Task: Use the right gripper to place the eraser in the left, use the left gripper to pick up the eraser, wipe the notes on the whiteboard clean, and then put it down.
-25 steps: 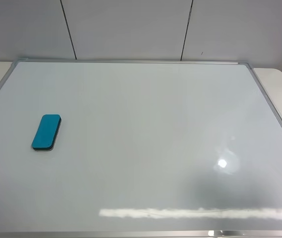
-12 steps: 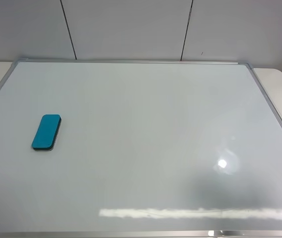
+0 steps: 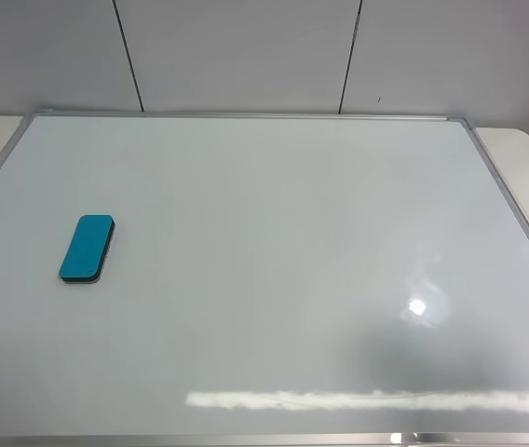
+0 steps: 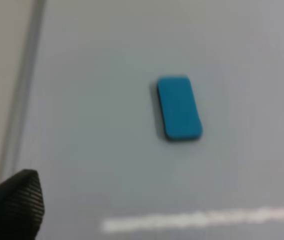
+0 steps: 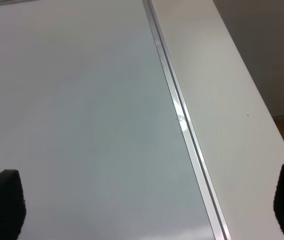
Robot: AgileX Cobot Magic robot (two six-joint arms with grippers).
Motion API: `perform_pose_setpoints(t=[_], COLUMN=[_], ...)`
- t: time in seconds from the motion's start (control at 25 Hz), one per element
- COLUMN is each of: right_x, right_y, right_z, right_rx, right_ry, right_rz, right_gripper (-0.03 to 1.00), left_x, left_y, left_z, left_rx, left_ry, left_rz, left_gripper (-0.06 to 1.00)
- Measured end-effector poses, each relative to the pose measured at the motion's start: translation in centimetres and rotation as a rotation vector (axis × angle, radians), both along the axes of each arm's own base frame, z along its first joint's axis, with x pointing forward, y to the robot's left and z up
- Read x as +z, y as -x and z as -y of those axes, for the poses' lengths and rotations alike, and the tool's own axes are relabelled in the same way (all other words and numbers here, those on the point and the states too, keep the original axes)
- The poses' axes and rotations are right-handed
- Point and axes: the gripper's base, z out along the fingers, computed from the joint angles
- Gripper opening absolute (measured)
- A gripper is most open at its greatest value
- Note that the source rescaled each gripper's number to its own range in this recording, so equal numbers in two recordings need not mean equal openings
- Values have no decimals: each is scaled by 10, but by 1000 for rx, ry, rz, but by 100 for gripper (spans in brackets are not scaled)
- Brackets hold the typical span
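Note:
The teal-blue eraser [image 3: 87, 248] lies flat on the left part of the whiteboard [image 3: 283, 233], nothing touching it. No red notes show on the board. Neither arm appears in the exterior high view. In the left wrist view the eraser [image 4: 179, 107] lies ahead of my left gripper [image 4: 154, 210], whose black fingertips [image 4: 12, 205] stand wide apart, open and empty, well above the board. My right gripper [image 5: 144, 210] is open and empty too, over the board's right side by its silver frame [image 5: 182, 120].
A beige table [image 3: 525, 158] shows past the board's right and left edges. A white panelled wall [image 3: 246, 47] stands behind. Glare streaks [image 3: 367, 400] lie along the board's near edge.

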Motion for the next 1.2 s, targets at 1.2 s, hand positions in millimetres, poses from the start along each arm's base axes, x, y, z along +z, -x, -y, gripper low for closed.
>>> perform_pose_setpoints(t=[1.2], right_x=[0], right_y=[0], right_z=[0], right_rx=[0], right_ry=[0], right_rz=[0], right_gripper=[100], left_x=[1], left_y=[0], left_z=[-1], left_rx=[182], left_ry=[-49], left_rz=[24], left_gripper=[100])
